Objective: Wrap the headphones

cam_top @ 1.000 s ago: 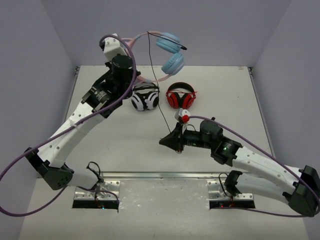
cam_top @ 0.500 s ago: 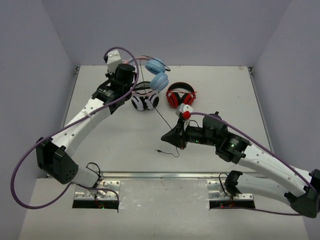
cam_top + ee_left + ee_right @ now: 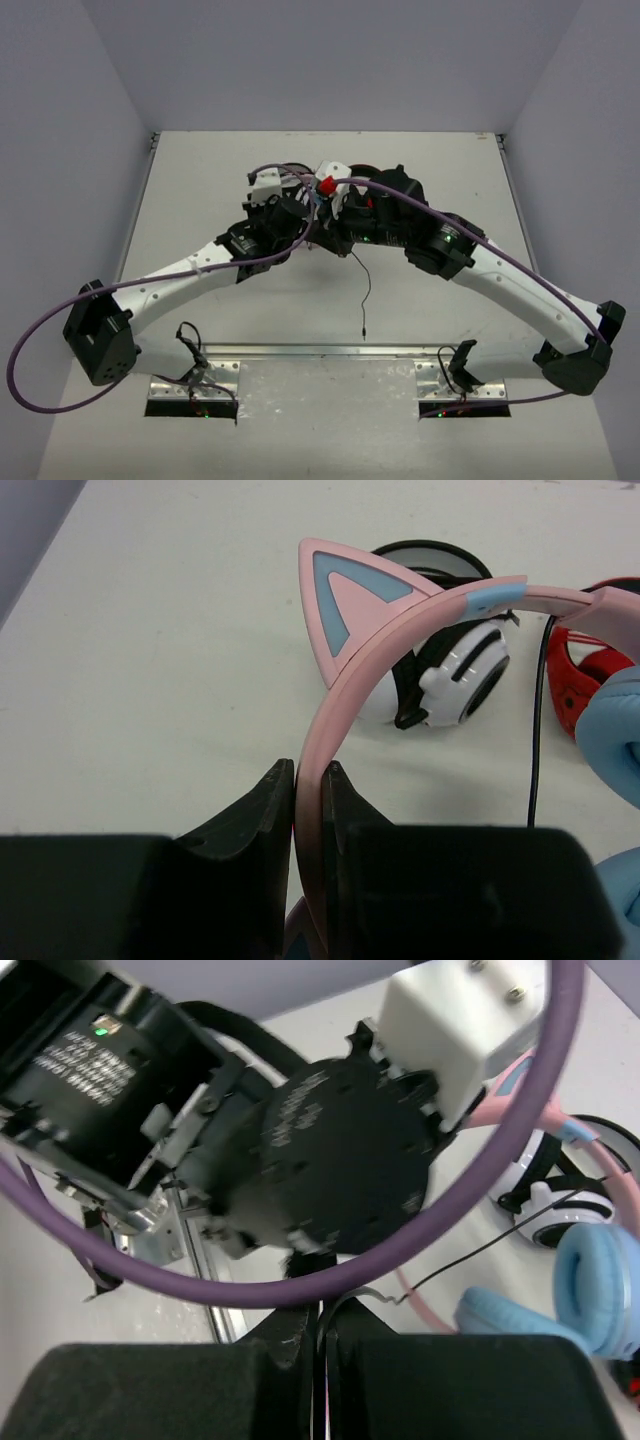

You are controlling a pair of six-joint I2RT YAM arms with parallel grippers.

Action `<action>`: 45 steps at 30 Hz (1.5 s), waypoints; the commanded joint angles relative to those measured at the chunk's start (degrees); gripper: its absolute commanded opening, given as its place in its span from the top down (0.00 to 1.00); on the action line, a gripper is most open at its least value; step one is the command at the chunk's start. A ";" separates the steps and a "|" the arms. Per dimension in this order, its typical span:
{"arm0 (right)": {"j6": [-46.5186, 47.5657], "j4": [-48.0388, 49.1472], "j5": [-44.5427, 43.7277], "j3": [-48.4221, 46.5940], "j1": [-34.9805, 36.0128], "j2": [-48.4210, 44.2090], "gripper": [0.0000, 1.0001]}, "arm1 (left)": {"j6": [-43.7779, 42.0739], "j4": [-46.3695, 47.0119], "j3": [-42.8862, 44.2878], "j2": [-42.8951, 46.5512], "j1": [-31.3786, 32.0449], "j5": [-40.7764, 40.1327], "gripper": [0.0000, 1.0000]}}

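Since the earlier frames both arms have swung inward and now meet over the middle of the bench (image 3: 200, 180). The headphones (image 3: 322, 740) have come down from high over the back middle of the bench but still hang well above it.

- **Left claw** (image 3: 305, 775): clamped narrow on the smooth pink plastic headband (image 3: 400, 620), gripping it edge-on. The band arcs up and away from the jaws, with one stiff triangular cat ear (image 3: 340, 610) standing on it.
- **Right claw** (image 3: 320, 1315): nearly closed. It appears to pinch the thin black cable (image 3: 450, 1265), though the close view leaves contact uncertain.
- **Key relation:** from your right claw the headphones lie ahead and to the right, close by, partly behind the left arm's round wrist housing (image 3: 340, 1150). The cable's long axis runs from the right claw toward the padded, matte light blue ear cup (image 3: 600, 1290). The right claw is the nearer one to the cable, so any winding would fall to it while the left claw holds the frame.
- **Free tail** (image 3: 366, 295): limp and slightly wavy, trailing over the bench toward its near edge and ending in a small plug (image 3: 363, 333).
- **Bystanders:** glossy white-and-black headphones (image 3: 450, 670) and red-and-black headphones (image 3: 575, 670) rest on the bench beyond the band.
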State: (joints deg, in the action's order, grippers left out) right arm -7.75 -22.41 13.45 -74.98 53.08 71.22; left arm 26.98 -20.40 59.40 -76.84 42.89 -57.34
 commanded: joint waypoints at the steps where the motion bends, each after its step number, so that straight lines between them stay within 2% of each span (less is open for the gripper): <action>1: 7.21 -7.45 -4.30 -6.40 0.45 2.34 0.99 | -0.85 10.19 -4.36 6.59 2.63 -2.70 1.00; 3: 12.20 -9.04 -6.77 -7.90 0.36 3.31 0.99 | -2.54 13.44 -8.39 8.36 3.86 -0.68 1.00; 7: 18.90 -12.30 -7.56 -7.99 0.36 4.28 0.99 | -8.42 18.99 -14.47 13.63 3.95 10.37 1.00; 10: 24.00 -10.91 -9.49 -4.84 0.36 2.53 0.99 | -13.08 25.05 -19.57 16.70 4.04 18.55 1.00; 13: 27.43 -9.14 -12.13 -3.07 0.18 1.73 0.99 | -14.50 28.66 -24.40 19.70 4.04 23.48 1.00; 20: 32.87 -9.14 -21.00 -2.37 -0.52 4.62 0.99 | -17.93 31.22 -26.18 18.66 6.41 36.50 1.00; 25: 34.64 -0.89 -28.37 2.46 -4.82 3.93 0.99 | -17.84 29.28 -25.56 19.00 8.60 38.00 1.00; 29: 33.59 5.79 -30.33 4.14 -12.19 3.31 0.99 | -16.96 26.48 -25.30 22.95 11.15 38.71 1.00; 35: 31.74 5.54 -28.57 2.12 -17.39 3.66 0.99 | -15.56 17.79 -19.95 24.37 13.44 38.27 0.99; 38: 32.88 5.45 -30.50 1.33 -18.27 4.80 0.99 | -15.73 13.64 -17.48 23.58 15.02 37.40 1.00; 42: 31.49 5.98 -30.07 2.29 -20.73 5.59 0.99 | -15.03 9.52 -14.23 24.80 15.64 32.66 1.00; 45: 28.15 6.07 -25.24 3.70 -24.42 5.51 0.99 | -14.77 5.22 -10.90 25.95 15.55 28.96 1.00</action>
State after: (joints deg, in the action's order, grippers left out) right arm 24.34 -24.10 -8.86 -69.97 33.17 76.88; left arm 11.51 -7.90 44.07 -53.43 56.75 -28.18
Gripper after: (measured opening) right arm 0.013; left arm 0.119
